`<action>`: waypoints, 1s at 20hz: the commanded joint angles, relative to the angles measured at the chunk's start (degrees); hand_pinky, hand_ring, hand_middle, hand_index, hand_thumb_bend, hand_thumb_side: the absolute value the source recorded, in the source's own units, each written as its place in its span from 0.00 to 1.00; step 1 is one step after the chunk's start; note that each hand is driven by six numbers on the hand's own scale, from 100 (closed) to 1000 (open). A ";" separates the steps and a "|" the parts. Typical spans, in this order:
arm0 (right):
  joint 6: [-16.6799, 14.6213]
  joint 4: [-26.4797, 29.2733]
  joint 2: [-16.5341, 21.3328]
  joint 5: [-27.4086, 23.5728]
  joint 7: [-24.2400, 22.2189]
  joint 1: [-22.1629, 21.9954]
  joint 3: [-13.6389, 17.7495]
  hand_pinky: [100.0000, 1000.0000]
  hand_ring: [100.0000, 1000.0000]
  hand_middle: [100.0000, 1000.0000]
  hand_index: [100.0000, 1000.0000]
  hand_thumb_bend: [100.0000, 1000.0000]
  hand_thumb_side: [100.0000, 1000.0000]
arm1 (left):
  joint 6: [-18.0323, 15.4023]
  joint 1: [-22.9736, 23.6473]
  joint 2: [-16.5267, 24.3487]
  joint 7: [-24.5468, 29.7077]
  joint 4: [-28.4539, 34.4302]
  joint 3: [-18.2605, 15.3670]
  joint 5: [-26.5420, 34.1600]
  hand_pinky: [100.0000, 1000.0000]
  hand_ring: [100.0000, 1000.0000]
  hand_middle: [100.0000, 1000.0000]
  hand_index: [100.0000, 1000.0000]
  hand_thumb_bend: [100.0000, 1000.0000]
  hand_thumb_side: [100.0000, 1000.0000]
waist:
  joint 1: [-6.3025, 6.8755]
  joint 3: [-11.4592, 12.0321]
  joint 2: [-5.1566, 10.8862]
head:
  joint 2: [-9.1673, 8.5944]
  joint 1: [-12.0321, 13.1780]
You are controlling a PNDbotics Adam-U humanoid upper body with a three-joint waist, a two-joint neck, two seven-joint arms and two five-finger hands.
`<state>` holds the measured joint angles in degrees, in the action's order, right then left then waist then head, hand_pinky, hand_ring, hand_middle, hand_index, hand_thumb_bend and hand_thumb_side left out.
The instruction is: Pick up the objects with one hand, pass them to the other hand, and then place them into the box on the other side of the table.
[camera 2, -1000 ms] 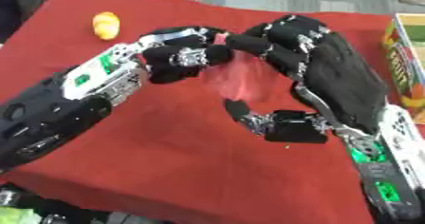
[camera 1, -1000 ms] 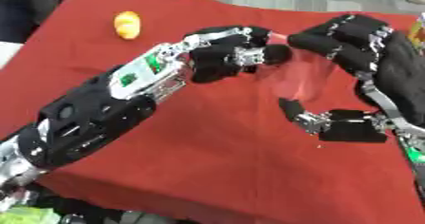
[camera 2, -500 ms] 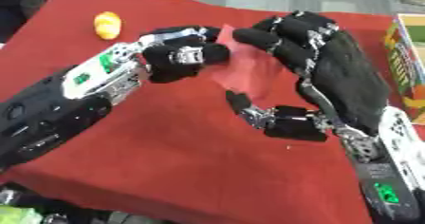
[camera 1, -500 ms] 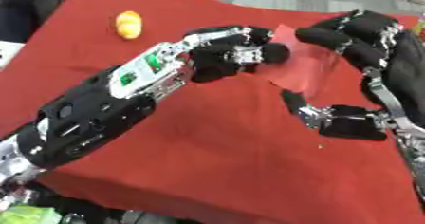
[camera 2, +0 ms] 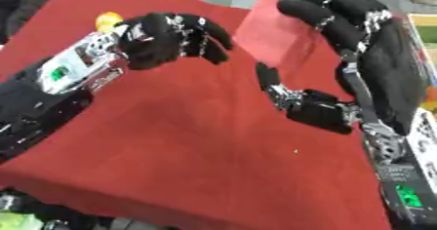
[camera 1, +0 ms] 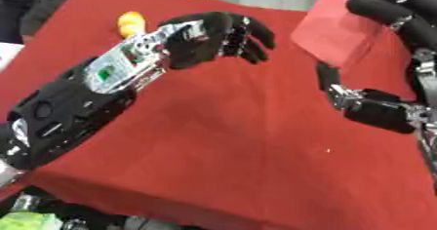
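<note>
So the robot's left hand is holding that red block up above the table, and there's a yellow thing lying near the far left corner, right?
Not quite: the right hand holds the red block, not the left. The left eye view shows it gripped at the upper right, while the left hand hangs apart from it with curled fingers holding nothing. The yellow thing does lie near the far left corner of the table.

Pretty even, bright light, no harsh shadows, but both views are soft and smeary, especially around the left hand (camera 1: 209,36) fingers.
</note>
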<state>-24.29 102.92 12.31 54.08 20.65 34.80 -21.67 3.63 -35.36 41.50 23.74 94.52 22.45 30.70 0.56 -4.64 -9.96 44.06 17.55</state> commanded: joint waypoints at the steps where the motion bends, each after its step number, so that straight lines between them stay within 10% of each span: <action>1: 2.68 -1.48 2.99 -3.13 1.47 1.64 2.82 0.54 0.48 0.49 0.77 0.00 0.20 | -3.81 1.08 2.83 -3.44 -0.94 -6.16 -2.66 0.84 0.76 0.74 0.80 1.00 0.78 | 0.08 0.19 0.86 | 0.05 -1.08; 3: 4.90 -3.31 5.03 -5.50 1.99 2.50 4.47 0.54 0.48 0.48 0.77 0.00 0.10 | -5.12 2.85 3.17 -6.73 -1.66 -8.97 -3.15 0.80 0.72 0.70 0.80 1.00 0.76 | 0.07 0.46 0.85 | 0.05 -2.64; 11: 15.40 -18.84 17.23 -20.67 3.99 8.95 12.03 0.53 0.47 0.48 0.77 0.00 0.25 | -5.19 11.58 0.74 -20.95 0.74 -17.03 -8.89 0.75 0.66 0.63 0.79 1.00 0.71 | -0.22 2.27 0.47 | 0.05 -14.19; 20: 19.37 -52.95 23.31 -24.73 6.92 17.55 21.56 0.60 0.56 0.57 0.84 0.11 0.37 | -6.40 17.66 -4.54 -26.20 3.22 -21.72 -10.36 0.75 0.65 0.61 0.78 1.00 0.70 | -0.31 4.19 0.19 | 0.05 -22.32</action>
<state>-5.44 53.86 33.06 28.73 27.02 50.93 -1.81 -2.54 -17.36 36.27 -1.78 96.41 2.12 20.70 0.56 -0.37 -9.96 44.24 -3.84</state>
